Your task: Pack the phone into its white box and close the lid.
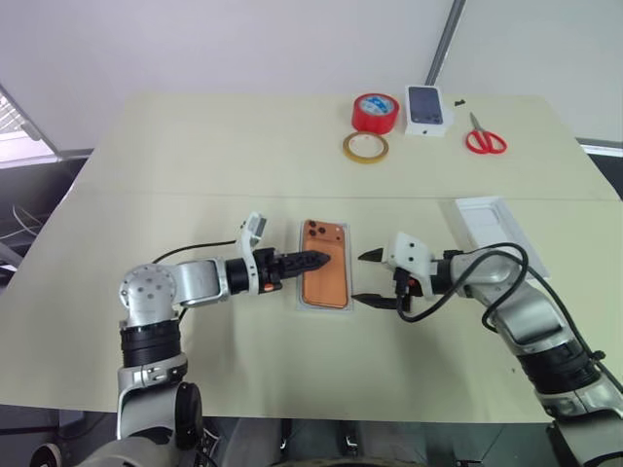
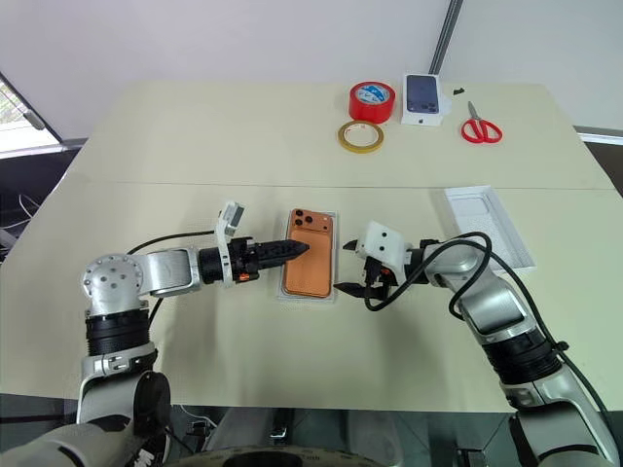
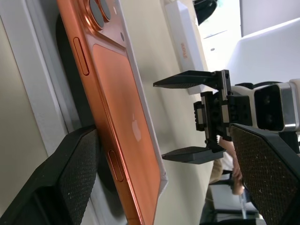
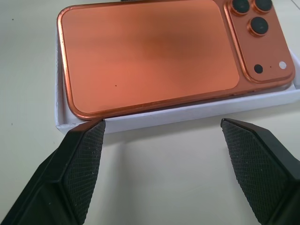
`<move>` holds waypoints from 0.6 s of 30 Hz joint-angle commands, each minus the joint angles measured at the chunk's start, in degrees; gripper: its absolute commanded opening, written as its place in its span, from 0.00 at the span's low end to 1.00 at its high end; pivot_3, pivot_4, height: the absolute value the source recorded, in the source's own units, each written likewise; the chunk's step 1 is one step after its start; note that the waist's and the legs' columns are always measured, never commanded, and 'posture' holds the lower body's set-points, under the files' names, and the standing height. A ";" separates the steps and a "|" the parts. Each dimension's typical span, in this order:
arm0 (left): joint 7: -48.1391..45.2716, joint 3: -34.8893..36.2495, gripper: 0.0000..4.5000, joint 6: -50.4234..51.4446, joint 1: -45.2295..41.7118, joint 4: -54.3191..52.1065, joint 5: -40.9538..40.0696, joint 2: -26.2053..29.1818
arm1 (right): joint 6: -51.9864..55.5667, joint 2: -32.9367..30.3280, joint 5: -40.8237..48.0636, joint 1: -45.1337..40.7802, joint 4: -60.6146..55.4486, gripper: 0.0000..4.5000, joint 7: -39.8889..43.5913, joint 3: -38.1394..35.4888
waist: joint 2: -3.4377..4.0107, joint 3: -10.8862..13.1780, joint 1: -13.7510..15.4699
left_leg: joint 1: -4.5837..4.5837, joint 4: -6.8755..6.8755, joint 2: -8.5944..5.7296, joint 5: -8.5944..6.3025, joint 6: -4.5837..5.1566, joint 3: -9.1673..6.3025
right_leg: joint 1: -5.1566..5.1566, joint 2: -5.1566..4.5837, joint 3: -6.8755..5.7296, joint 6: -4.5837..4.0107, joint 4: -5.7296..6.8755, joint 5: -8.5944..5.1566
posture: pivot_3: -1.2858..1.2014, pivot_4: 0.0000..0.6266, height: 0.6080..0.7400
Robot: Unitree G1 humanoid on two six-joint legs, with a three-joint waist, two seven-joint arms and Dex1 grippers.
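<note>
Currently table (image 1: 195, 156) carries everything. Lid (image 1: 492, 226) lies open-side up at the right, well apart from the white box (image 4: 187, 111) at centre. Phone (image 1: 325, 265) sits back-up in that box, lens cluster at the far end. Left gripper (image 1: 313, 261) is spread wide, fingers above the phone's left part, nothing grasped. Right gripper (image 1: 371, 278) is spread wide too, just beside the box's right wall, empty.
</note>
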 commanded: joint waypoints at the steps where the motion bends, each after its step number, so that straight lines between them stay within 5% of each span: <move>1: -0.56 0.19 0.99 1.68 -2.09 -3.31 -2.08 1.80 | -1.10 0.72 0.10 -0.82 -0.38 0.92 -0.18 -0.12 | 0.00 0.00 -0.03 | 0.00 0.00 0.00 0.00 0.00 0.00 | 0.00 0.00 0.00 0.00 0.00 0.00 | 0.52 0.24 1.00; 15: -1.34 -2.88 0.99 5.15 -3.20 -3.36 -2.47 8.29 | -0.98 2.15 -0.53 -1.53 0.71 0.92 -0.18 0.68 | 0.01 0.00 -0.17 | 0.00 0.00 0.00 0.00 0.00 0.00 | -0.01 0.00 0.00 0.00 0.03 0.00 | 0.52 0.24 1.00; 18: -3.07 -2.60 0.99 -0.31 -3.16 -4.59 1.41 11.16 | -1.64 2.63 -0.83 -2.10 1.33 0.92 -0.87 0.06 | 0.01 0.00 -0.29 | 0.00 0.00 0.00 0.00 0.00 0.00 | -0.02 0.00 0.00 0.00 0.04 0.00 | 0.52 0.24 1.00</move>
